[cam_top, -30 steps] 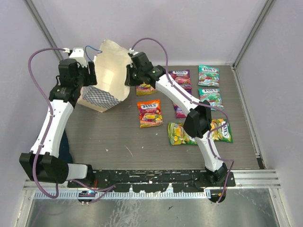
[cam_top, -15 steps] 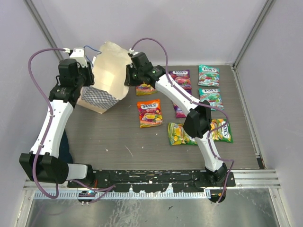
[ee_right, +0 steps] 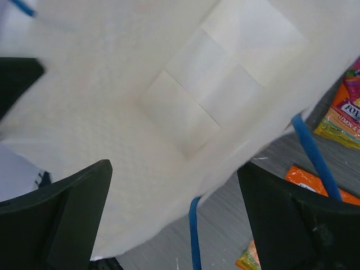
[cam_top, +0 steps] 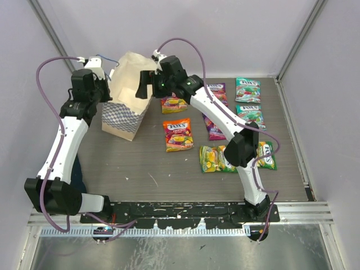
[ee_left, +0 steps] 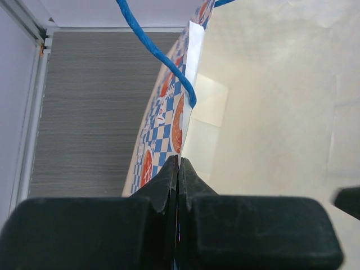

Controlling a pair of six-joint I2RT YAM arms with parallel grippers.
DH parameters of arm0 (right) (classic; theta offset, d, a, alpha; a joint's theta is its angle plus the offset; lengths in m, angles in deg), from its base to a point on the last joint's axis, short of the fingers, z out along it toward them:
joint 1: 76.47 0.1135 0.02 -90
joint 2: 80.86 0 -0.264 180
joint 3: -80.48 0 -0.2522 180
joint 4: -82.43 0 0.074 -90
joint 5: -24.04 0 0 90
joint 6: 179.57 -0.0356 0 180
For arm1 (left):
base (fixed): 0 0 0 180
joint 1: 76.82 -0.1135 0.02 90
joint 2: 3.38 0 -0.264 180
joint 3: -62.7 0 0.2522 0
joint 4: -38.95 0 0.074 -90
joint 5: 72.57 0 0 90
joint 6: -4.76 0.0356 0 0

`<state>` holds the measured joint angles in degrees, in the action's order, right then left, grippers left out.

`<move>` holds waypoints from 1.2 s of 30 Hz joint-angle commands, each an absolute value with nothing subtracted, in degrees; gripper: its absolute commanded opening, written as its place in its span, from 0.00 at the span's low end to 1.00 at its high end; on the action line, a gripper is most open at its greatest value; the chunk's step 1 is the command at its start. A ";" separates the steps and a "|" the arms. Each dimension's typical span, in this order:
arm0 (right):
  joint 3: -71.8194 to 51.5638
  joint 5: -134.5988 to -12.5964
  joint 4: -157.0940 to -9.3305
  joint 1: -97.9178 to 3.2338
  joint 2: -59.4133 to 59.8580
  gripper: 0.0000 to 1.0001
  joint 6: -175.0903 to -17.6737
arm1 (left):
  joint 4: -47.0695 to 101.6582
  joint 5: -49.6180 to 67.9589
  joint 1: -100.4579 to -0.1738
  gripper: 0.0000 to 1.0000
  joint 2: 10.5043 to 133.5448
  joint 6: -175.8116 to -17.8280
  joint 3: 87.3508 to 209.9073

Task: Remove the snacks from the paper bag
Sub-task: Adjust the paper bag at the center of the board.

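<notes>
I am judging the job as nearly done. Eight candy packets (cam_top: 178,134) are lying flat on the tabletop (cam_top: 140,169), spread across the centre and right of the overhead view. Both wrist views are showing only bare cream paper inside the paper bag (cam_top: 128,93), though its deepest corners are hidden. The bag is sitting at upper left on its checkered base, long axis near upright but leaning, mouth opening up toward the camera. My left end effector (ee_left: 178,160) is pinching the bag's rim tight. My right end effector (ee_right: 174,169) is hanging spread wide at the mouth, holding nothing.
</notes>
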<state>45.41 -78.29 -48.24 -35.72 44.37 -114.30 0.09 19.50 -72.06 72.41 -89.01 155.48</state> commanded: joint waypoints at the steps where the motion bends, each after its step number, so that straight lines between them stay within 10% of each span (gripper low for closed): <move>1: 47.63 -78.43 -53.24 -35.70 33.34 1.00 -116.53 | 2.28 22.23 -72.33 0.00 74.24 -89.37 159.21; 8: 49.23 -69.78 -47.10 -36.09 28.63 1.00 -118.09 | 1.38 27.30 -72.21 0.00 75.34 -89.28 160.07; 16: 29.51 -77.26 -64.10 -36.17 15.20 1.00 -118.95 | 3.03 32.27 -72.29 0.00 73.52 -88.73 158.93; 36: -14.07 -49.97 -66.05 -39.17 -21.36 1.00 -117.85 | 6.97 33.34 -80.94 0.00 81.71 -90.88 161.87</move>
